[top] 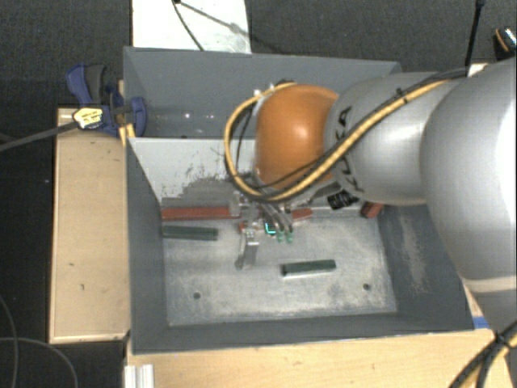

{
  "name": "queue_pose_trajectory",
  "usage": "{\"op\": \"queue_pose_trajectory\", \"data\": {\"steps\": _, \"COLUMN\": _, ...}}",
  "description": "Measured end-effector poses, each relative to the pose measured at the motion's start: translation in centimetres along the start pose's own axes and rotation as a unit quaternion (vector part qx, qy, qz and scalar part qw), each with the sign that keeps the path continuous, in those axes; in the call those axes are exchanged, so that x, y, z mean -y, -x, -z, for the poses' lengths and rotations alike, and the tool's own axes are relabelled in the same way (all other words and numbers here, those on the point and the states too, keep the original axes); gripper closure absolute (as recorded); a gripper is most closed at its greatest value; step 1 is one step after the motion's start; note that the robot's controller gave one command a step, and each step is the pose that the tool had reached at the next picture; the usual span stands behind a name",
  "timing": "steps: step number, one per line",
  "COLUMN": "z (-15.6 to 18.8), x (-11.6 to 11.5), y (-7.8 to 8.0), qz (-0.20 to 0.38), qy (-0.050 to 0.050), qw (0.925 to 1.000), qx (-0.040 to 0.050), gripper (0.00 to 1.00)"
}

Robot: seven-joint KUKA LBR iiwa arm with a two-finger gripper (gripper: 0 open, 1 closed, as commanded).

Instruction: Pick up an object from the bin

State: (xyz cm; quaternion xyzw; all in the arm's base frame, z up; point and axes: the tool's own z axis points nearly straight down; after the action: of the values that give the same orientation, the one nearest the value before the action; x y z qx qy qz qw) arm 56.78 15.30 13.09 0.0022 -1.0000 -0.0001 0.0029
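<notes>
Three long bars down on the floor of the grey bin (146, 249): a red bar (194, 212) by the back wall, a left green bar (190, 233) just in front of it, a front green bar (307, 269) apart. Down low between them, the gripper (246, 251), nearest to the red bar. Cannot tell if spread wide or pinched tight.

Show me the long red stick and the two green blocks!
long red stick (194, 212): camera view, its left half.
left green block (190, 233): camera view, its middle.
right green block (308, 268): camera view, its middle.
</notes>
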Motion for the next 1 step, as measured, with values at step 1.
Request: {"op": "queue_pose_trajectory", "data": {"steps": 1, "z": 1.16, "x": 8.19, "y": -2.17, "qz": -0.15, "qy": 0.0, "qw": 0.9886, "qx": 0.0035, "gripper": 0.0}}
